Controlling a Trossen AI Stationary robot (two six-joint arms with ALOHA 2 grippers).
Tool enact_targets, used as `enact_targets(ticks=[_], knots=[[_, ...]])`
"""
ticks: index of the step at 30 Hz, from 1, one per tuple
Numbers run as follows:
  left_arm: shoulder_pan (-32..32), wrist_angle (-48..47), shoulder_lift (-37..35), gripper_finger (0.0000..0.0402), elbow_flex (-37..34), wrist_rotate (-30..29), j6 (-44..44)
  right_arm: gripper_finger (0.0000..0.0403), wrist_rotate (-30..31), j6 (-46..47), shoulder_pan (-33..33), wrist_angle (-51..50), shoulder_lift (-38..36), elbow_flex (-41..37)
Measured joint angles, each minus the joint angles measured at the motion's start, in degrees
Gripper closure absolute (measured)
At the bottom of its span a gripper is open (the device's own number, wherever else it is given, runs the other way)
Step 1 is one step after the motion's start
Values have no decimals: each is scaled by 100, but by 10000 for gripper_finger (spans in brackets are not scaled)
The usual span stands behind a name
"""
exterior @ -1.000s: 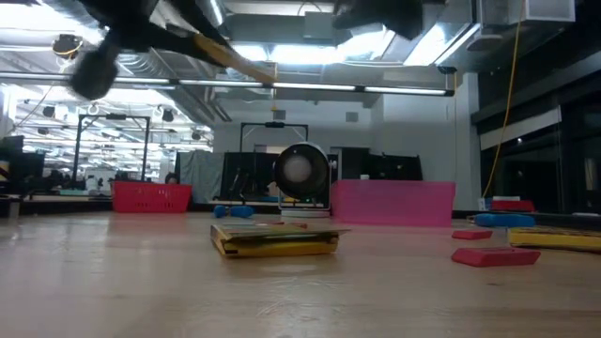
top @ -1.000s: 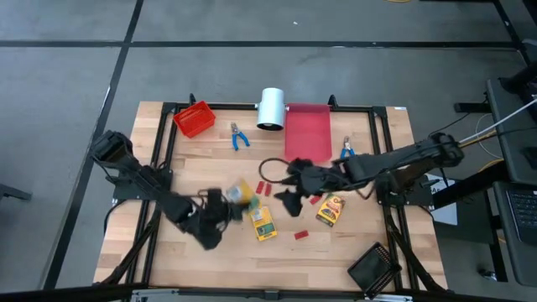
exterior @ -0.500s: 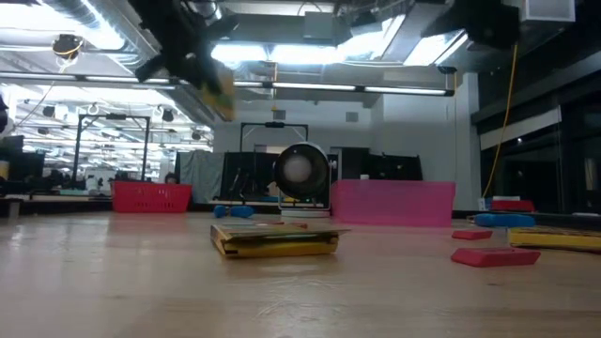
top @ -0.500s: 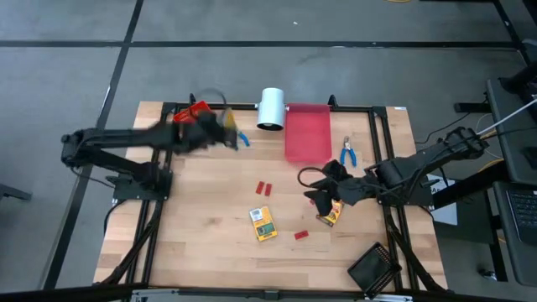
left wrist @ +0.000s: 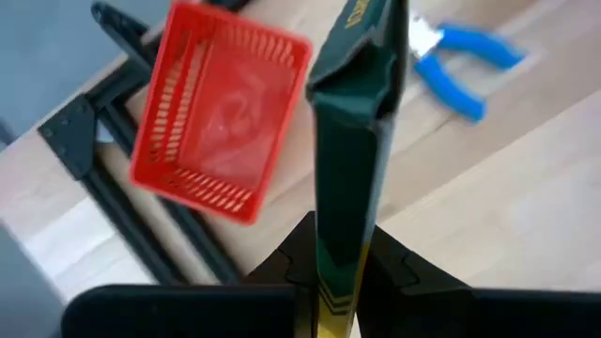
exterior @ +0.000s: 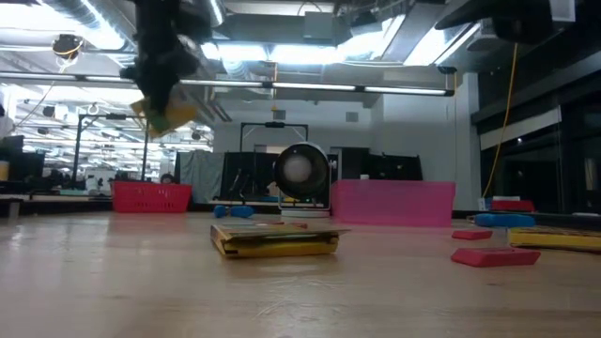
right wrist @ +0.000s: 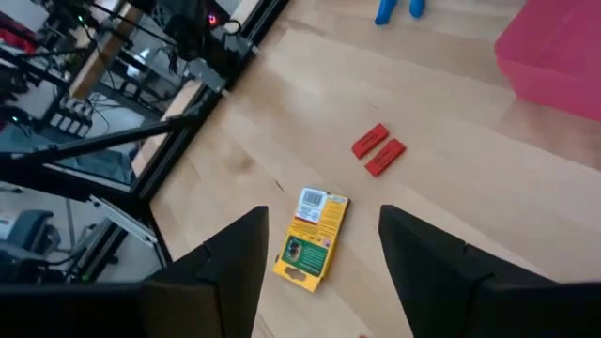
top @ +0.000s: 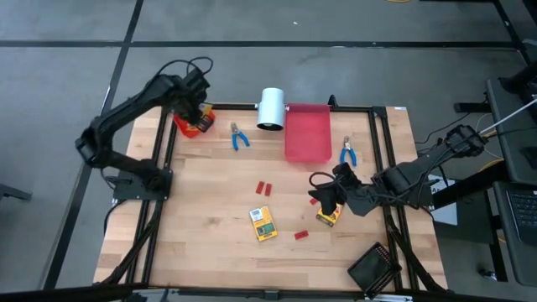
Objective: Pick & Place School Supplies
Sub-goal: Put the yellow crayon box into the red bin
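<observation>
Left gripper (top: 195, 113) stands raised over the small red basket (top: 194, 123) at the table's (top: 218, 243) far left corner, clamped on a yellow-orange box (left wrist: 352, 160) held edge-on between its fingers; the same box (exterior: 165, 115) shows aloft in the low view. Right gripper (top: 323, 192) hovers with fingers apart near a second yellow-orange box (top: 328, 216) at the right of the table. A third box (top: 263, 224) lies flat mid-table; two red blocks (top: 263, 188) lie side by side just beyond it; another red block (top: 300, 236) lies to its right. One pair of blue-handled pliers (top: 239, 137) lies beside the white cylinder (top: 271, 108); the other (top: 346, 151) beside the pink-red tray (top: 307, 132).
</observation>
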Motion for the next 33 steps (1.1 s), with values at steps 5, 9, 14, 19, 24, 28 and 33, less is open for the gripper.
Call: enact_targets(ticks=[5, 9, 14, 19, 24, 28, 33], knots=[[390, -20, 798, 375, 237, -287, 743, 195, 133, 282, 117, 2, 2, 0], [718, -280, 1501, 375, 563, -763, 1331, 195, 385, 568, 310, 4, 2, 0], [947, -729, 2189, 375, 1008, -1240, 1913, 195, 777, 930, 563, 3, 2, 0], [1033, -814, 2606, 375, 1258, -1536, 2251, 195, 1148, 1148, 726, 4, 2, 0], [1130, -818, 2951, 375, 1256, -1503, 2314, 195, 1346, 1273, 844, 4, 2, 0], [1177, -629, 3035, 375, 1256, -1478, 2360, 195, 1464, 1393, 924, 3, 2, 0], [1318, -395, 3030, 375, 1229, -1246, 2361, 195, 1672, 1433, 952, 4, 2, 0]])
